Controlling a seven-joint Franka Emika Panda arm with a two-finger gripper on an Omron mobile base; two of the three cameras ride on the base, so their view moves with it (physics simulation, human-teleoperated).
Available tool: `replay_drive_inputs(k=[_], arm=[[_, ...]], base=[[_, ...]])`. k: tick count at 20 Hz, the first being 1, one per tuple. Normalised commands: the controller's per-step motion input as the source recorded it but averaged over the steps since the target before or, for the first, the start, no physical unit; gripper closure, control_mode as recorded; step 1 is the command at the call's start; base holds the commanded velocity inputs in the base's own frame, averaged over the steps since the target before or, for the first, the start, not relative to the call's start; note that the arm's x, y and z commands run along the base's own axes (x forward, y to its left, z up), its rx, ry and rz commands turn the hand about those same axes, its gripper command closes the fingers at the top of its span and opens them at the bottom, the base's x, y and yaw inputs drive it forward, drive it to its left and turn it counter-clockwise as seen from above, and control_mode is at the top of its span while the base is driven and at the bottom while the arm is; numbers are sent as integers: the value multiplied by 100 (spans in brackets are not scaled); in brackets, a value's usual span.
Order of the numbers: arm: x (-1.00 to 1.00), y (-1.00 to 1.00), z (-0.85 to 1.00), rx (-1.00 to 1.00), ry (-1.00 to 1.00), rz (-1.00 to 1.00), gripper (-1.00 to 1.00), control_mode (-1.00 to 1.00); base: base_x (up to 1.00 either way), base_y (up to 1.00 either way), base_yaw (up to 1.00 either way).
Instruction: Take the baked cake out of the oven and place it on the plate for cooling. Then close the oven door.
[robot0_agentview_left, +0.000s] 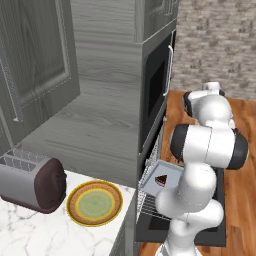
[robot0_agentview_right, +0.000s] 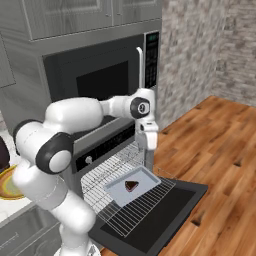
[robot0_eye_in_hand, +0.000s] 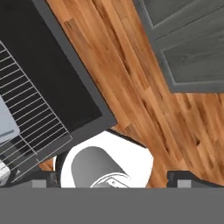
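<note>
Oven door (robot0_agentview_left: 220, 200) stands open, lowered flat toward the wooden floor (robot0_agentview_left: 245, 150). A wire rack (robot0_agentview_left: 147, 197) is drawn out over it, carrying a grey baking tray (robot0_agentview_left: 155, 176) — the baked cake (robot0_agentview_left: 161, 180), a dark wedge, sits on that tray. The white arm (robot0_agentview_left: 200, 170) partly screens the rack. On the marble counter (robot0_agentview_left: 30, 230) the plate (robot0_agentview_left: 94, 203) lies just beside a toaster (robot0_agentview_left: 32, 180) — nothing on it. The microwave (robot0_agentview_left: 157, 85) is mounted above.

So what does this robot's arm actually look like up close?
The arm is made of rounded, glossy white segments joined by dark, nearly black rings. One joint carries a round dark cap. At its end sits a slim white gripper whose small fingers look dark. No cables show.
</note>
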Motion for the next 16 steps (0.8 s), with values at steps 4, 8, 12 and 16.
replay_drive_inputs(k=[4,8,12,16], arm=[[-20,21,-52,6,-41,18,-100,-100],[-15,24,-38,2,-55,16,-100,-100],[17,6,-4,0,-31,11,-100,-100],[53,0,0,0,-3,8,-100,-100]], base=[[0,0,0],[0,0,0],[0,0,0],[0,0,0]])
